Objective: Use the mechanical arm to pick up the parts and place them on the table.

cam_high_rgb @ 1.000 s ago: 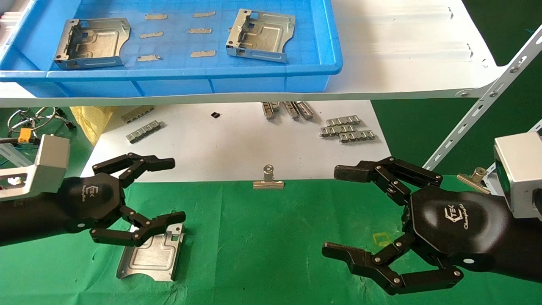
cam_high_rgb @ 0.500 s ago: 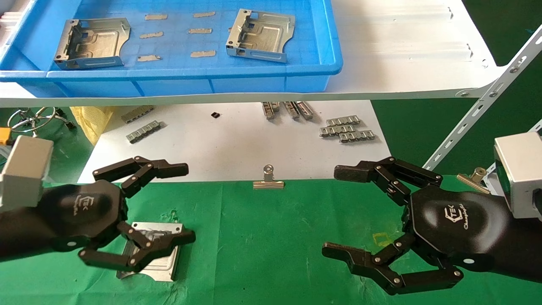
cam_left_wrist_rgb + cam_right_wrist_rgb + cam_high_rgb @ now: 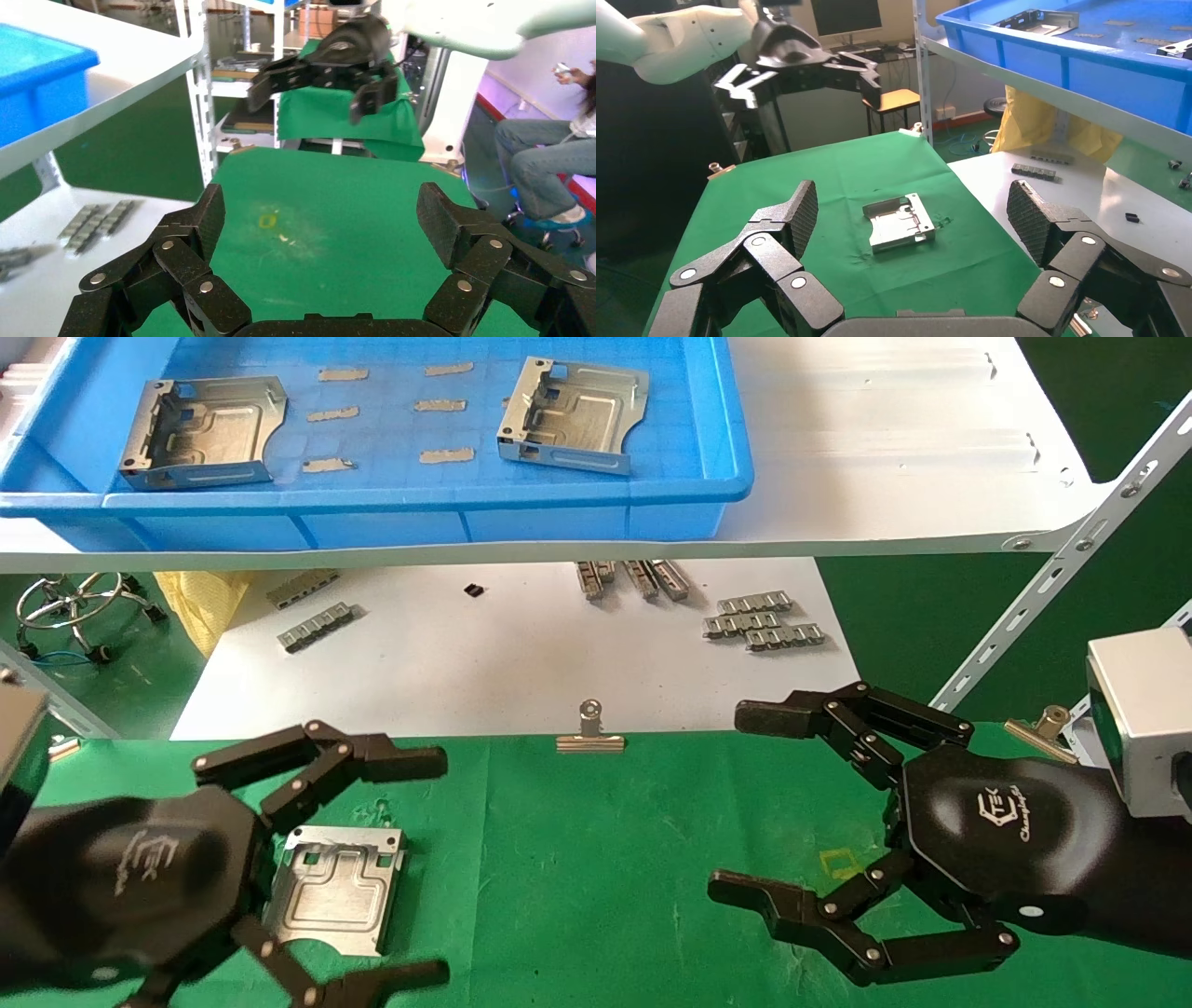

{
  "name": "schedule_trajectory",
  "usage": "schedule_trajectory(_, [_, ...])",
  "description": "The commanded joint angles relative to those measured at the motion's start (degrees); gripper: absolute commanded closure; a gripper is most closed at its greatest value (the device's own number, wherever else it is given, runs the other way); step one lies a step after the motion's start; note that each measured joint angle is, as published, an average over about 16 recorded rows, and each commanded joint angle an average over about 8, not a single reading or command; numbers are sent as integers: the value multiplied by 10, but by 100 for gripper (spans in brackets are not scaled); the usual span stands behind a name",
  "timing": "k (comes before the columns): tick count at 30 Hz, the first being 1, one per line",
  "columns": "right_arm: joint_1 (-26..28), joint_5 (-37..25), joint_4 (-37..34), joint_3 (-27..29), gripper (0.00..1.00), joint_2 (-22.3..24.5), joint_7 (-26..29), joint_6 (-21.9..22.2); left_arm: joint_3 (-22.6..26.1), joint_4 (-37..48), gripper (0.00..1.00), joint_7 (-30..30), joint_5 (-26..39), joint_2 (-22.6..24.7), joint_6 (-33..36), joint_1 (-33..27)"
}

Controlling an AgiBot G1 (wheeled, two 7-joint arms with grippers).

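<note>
One silver part [image 3: 335,889] lies flat on the green table [image 3: 605,859] at the near left. My left gripper [image 3: 433,868] hovers over it, open, with one finger on each side and not touching it. Two more parts [image 3: 200,430] [image 3: 570,426] lie in the blue tray [image 3: 419,500] on the shelf. My right gripper [image 3: 736,803] is open and empty over the right of the table. The right wrist view shows the part [image 3: 899,223] beyond its open gripper [image 3: 914,210] and the left hand [image 3: 800,67] farther off. The left wrist view shows its open gripper [image 3: 323,217] over bare cloth.
A white shelf board [image 3: 885,477] carries the tray above a lower white board [image 3: 521,663] with grey ribbed strips [image 3: 759,621]. A silver binder clip [image 3: 589,733] sits at the cloth's far edge. A slanted metal bracket [image 3: 1062,579] rises on the right.
My left gripper has drawn back toward the near edge. Its fingers have come off the part, which now lies uncovered on the cloth. The right arm has not moved.
</note>
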Motion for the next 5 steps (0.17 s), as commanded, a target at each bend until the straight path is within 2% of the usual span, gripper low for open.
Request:
schedule_trajectory(1, [0, 0, 0, 0, 0, 0, 0, 0, -11, -21, 0, -11, -3, -3, -2, 10])
schedule_trajectory(5, [0, 0, 0, 0, 0, 0, 0, 0, -15, -29, 0, -13, -5, -4, -3, 13])
